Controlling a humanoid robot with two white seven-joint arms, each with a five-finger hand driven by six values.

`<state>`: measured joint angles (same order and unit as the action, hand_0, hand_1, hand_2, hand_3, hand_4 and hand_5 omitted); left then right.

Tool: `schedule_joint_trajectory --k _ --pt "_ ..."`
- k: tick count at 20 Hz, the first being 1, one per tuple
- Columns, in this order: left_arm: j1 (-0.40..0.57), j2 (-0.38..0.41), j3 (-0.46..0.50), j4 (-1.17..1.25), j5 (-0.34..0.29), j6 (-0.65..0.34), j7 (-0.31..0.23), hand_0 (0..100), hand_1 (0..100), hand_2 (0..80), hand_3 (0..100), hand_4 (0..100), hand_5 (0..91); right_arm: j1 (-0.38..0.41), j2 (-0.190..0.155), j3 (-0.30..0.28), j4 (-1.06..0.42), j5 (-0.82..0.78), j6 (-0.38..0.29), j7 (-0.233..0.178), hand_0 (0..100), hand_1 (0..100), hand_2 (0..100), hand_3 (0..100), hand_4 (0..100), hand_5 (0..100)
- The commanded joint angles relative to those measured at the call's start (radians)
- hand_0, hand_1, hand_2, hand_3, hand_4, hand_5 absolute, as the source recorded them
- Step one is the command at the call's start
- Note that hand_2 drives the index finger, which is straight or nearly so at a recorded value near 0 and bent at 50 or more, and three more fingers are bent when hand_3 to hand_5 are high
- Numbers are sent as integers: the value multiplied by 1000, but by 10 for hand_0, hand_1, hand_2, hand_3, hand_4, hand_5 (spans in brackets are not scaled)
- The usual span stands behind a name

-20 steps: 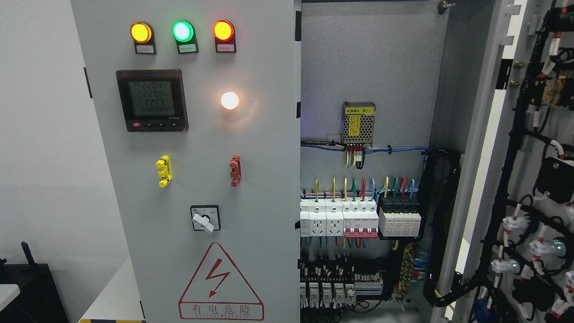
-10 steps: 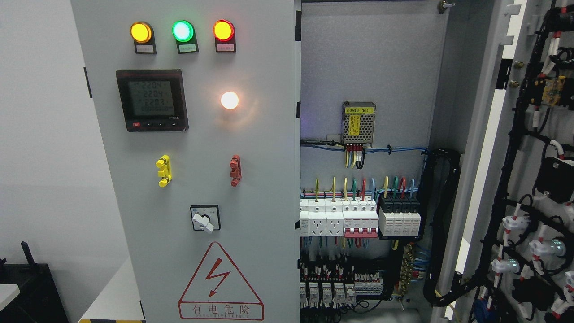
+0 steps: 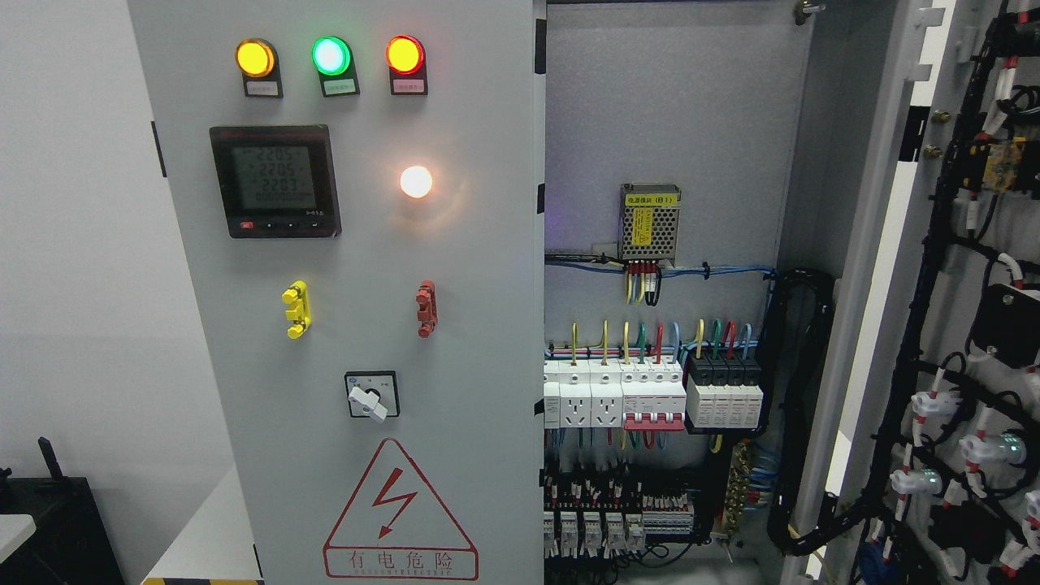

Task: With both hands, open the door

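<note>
neither robot hand appears in the head view, so hand state cannot be told, nor which hand is nearer to the work; positions relative to a hand cannot be fixed and are given by picture position instead.

the right door point(image 3: 983, 325) of the electrical cabinet stands swung wide at the right edge, its inner face with black cable harness turned toward the camera. the cabinet interior point(image 3: 666, 122) is exposed, with the power supply module point(image 3: 649, 224) above the row of circuit breakers point(image 3: 650, 394).

the left door point(image 3: 366, 268) appears closed, flush in the cabinet front. it carries four indicator lamps point(image 3: 329, 55), a digital meter point(image 3: 275, 181), a rotary selector switch point(image 3: 371, 396) and the high-voltage warning triangle point(image 3: 400, 510).

judgement: the left door is the remaining work. its free edge point(image 3: 538, 325) runs vertically, top to bottom, along the centre of the picture beside the open bay. a hand arriving from below would need to approach that edge.
</note>
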<state>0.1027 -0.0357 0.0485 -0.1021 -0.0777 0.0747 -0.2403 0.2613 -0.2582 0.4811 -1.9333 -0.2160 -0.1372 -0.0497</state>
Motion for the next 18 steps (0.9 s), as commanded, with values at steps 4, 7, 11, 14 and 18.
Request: schedule_joint_trajectory --k 4,7,11,14,18 --pt "-26 -6 -18 7 3 -6 -7 0 0 0 0 30 0 -220 51 -44 -6 -14 80 -1 0 0 0 0 0 0" --pt "-28 -6 -18 2 3 -6 -7 0 0 0 0 30 0 -264 103 -44 3 -13 134 -2 0 0 0 0 0 0" --pt "-26 -7 -16 2 3 -6 -7 0 0 0 0 29 0 -330 123 -56 40 -14 177 -2 0 0 0 0 0 0" --pt "-28 -6 -18 2 3 -6 -8 0 0 0 0 29 0 -356 132 -75 72 -13 179 -2 0 0 0 0 0 0" --pt "-28 -7 -18 2 3 -6 -8 0 0 0 0 29 0 -398 136 -91 131 -14 179 -1 0 0 0 0 0 0"
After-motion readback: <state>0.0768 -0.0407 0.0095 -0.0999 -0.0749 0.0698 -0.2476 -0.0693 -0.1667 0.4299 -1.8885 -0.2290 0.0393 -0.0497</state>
